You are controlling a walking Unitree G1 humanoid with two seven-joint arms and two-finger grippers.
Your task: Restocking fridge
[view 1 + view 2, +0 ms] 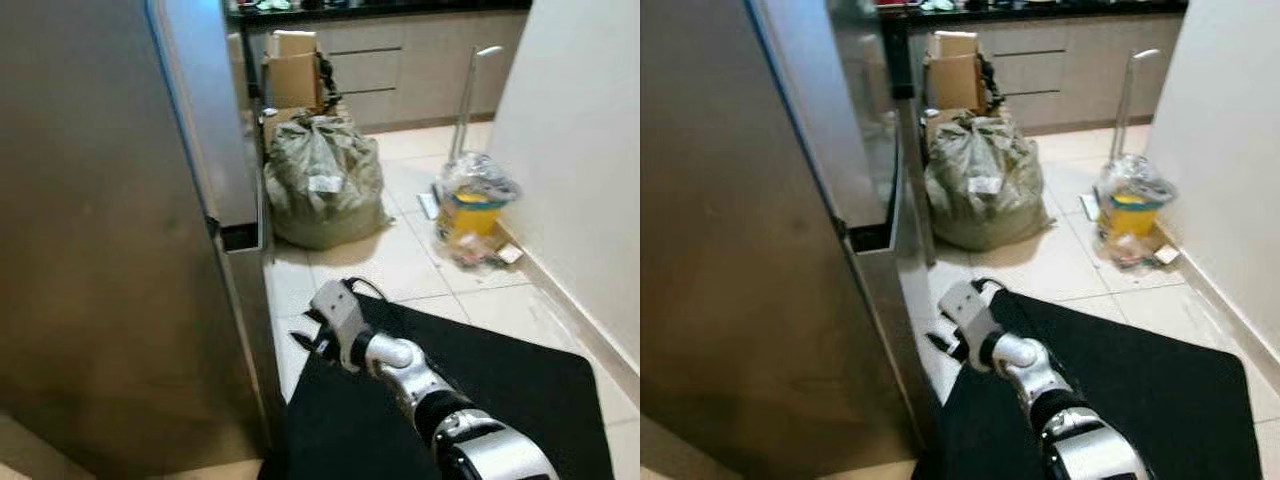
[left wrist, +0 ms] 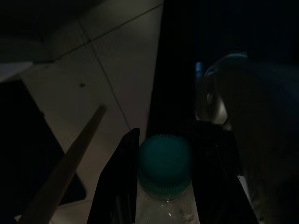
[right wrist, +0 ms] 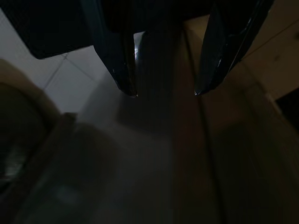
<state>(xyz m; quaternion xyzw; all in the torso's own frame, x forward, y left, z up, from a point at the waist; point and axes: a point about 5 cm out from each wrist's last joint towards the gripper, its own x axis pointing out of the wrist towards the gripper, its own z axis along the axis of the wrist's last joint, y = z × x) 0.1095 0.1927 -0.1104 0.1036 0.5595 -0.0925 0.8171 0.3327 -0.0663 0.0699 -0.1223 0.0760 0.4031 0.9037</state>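
The tall stainless-steel fridge [image 1: 110, 250] is filling the left; the right gripper [image 1: 308, 338], fingers parted and holding nothing, is reaching near its edge. The left gripper [image 2: 161, 186] is clamping a clear teal-capped bottle [image 2: 164, 164]. A stuffed grey-green sack [image 1: 325, 182] is standing farther off, a black floor mat [image 1: 520, 390] lying near.

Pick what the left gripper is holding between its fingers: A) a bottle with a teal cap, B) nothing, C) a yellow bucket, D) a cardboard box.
A: in the left wrist view the left gripper has its two black fingers closed on either side of a bottle with a ribbed teal cap.
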